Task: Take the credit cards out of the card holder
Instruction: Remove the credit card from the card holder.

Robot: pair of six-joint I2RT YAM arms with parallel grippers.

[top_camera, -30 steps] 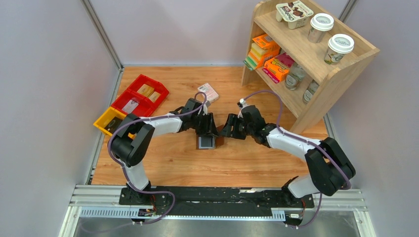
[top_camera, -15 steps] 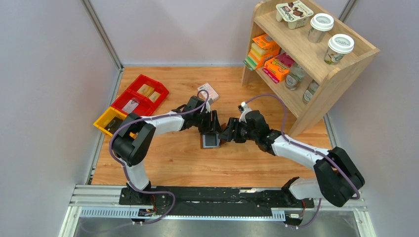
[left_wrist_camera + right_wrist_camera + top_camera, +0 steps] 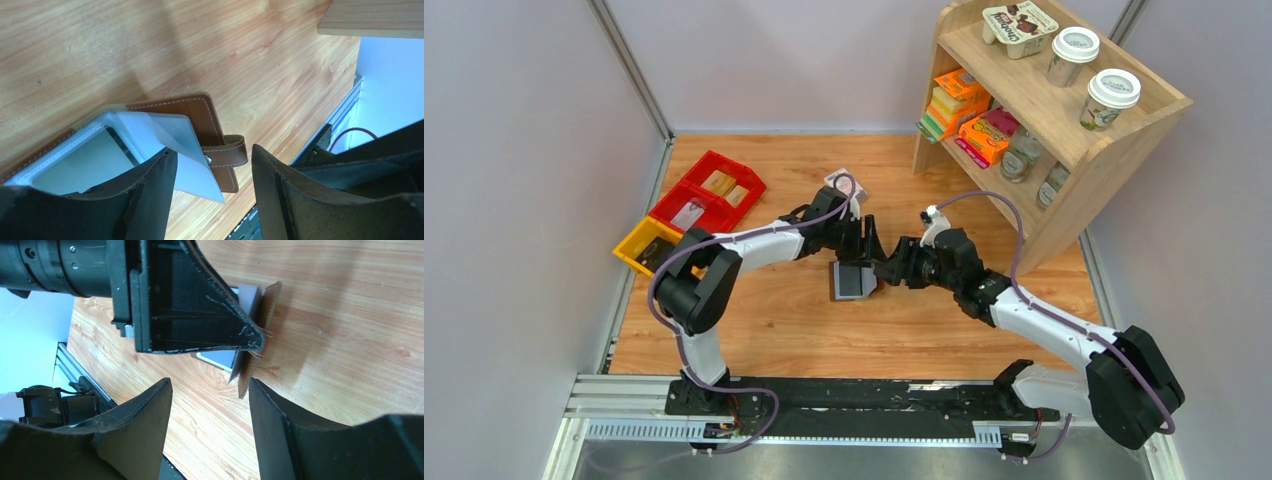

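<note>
The card holder (image 3: 852, 282) lies open on the wooden table, brown leather outside (image 3: 200, 112) with pale blue-grey pockets and a snap tab (image 3: 229, 150). A pale grey credit card (image 3: 82, 162) shows inside a pocket; a clear pocket flap (image 3: 172, 132) stands raised. My left gripper (image 3: 861, 247) hangs over the holder's far edge, open (image 3: 212, 167), its left finger against that flap, gripping nothing. My right gripper (image 3: 890, 272) is open just right of the holder (image 3: 209, 390). There the holder's leather edge (image 3: 257, 335) stands upright under the left arm's finger (image 3: 200, 310).
Red bins (image 3: 709, 195) and a yellow bin (image 3: 646, 243) sit at the left edge. A pink-and-white box (image 3: 845, 184) lies behind the left gripper. A wooden shelf (image 3: 1064, 150) with packets, jars and cups stands at the right rear.
The left gripper has opened wider and shifted right and back. The card holder has slid slightly right. The right arm has risen a little, its gripper staying beside the holder.
</note>
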